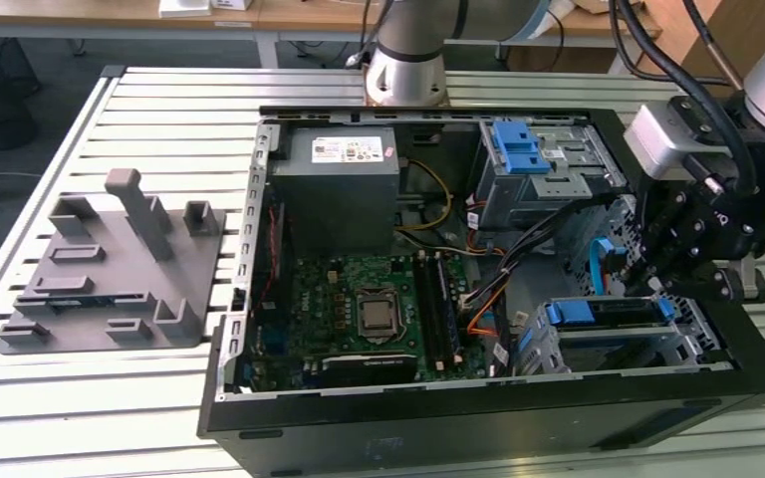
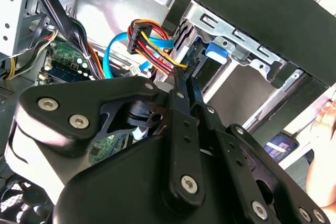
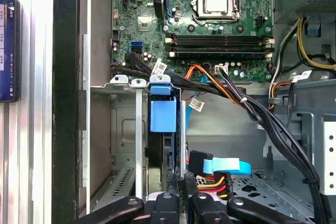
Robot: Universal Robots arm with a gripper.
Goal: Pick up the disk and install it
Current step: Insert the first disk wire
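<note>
Disk (image 1: 606, 313): blue-framed, slotted into the drive cage (image 1: 696, 345) at the computer case (image 1: 489, 423) corner on the exterior view's right. Gripper (image 3: 180, 181): fingers together, gripping nothing, just beside the disk. Case rests on slatted counter (image 1: 130, 398).

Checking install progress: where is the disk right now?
The disk sits in the grey cage at the near corner of the case, on the exterior view's right, just under the gripper.
</note>
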